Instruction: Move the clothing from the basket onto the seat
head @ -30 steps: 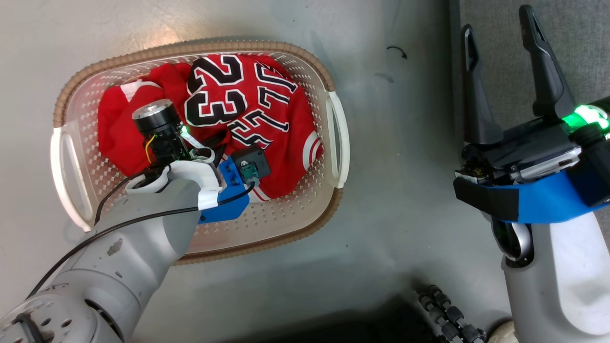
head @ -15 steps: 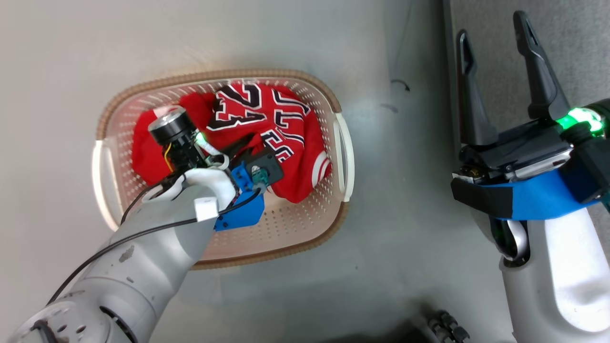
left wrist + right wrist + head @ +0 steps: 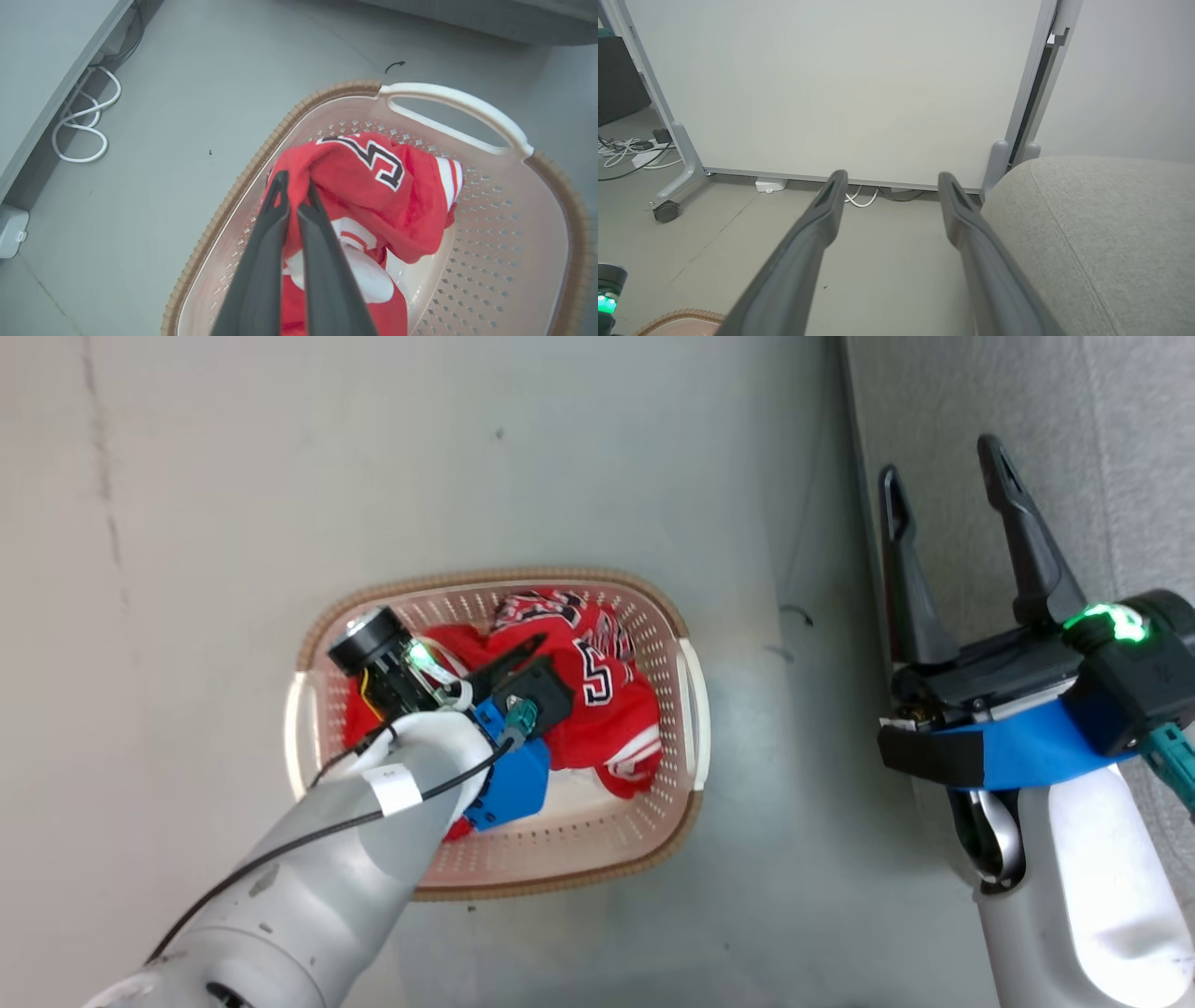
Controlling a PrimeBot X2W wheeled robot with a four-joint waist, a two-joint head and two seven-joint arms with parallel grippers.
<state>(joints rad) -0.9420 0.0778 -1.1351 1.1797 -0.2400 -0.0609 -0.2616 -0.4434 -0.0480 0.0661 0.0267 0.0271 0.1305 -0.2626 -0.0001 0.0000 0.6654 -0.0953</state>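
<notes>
Far left in the left wrist view, a white cable [image 3: 79, 135] is lying looped on the grey floor [image 3: 187, 93] beside a pale panel edge. The left gripper [image 3: 295, 186] is reaching down into the basket [image 3: 261, 154], its jaws drawn almost together and pinching a fold of the red jersey [image 3: 373, 186] between their tips. The jersey is hanging bunched from that pinch inside the basket, with part of its black white-edged number facing up and its striped hem toward the white handle [image 3: 458, 105]. More red and white fabric is sitting lower down, under the fingers. Whether that is a second garment or the rest of the jersey is hard to tell.

In the head view, the left gripper [image 3: 523, 649] is sitting over the basket [image 3: 523, 887], which is standing on the floor [image 3: 560, 457]. The jersey [image 3: 597, 709] is crumpled in the basket's middle and right part.

Further right, well apart from the basket, the right gripper [image 3: 938, 462] is hovering with its jaws wide and holding nothing. Its fingers are pointing along the edge of the light grey seat [image 3: 1148, 429].

In the right wrist view, the right gripper [image 3: 892, 179] is facing a white wheeled partition [image 3: 831, 84], with the seat [image 3: 1101, 233] just to its right.
</notes>
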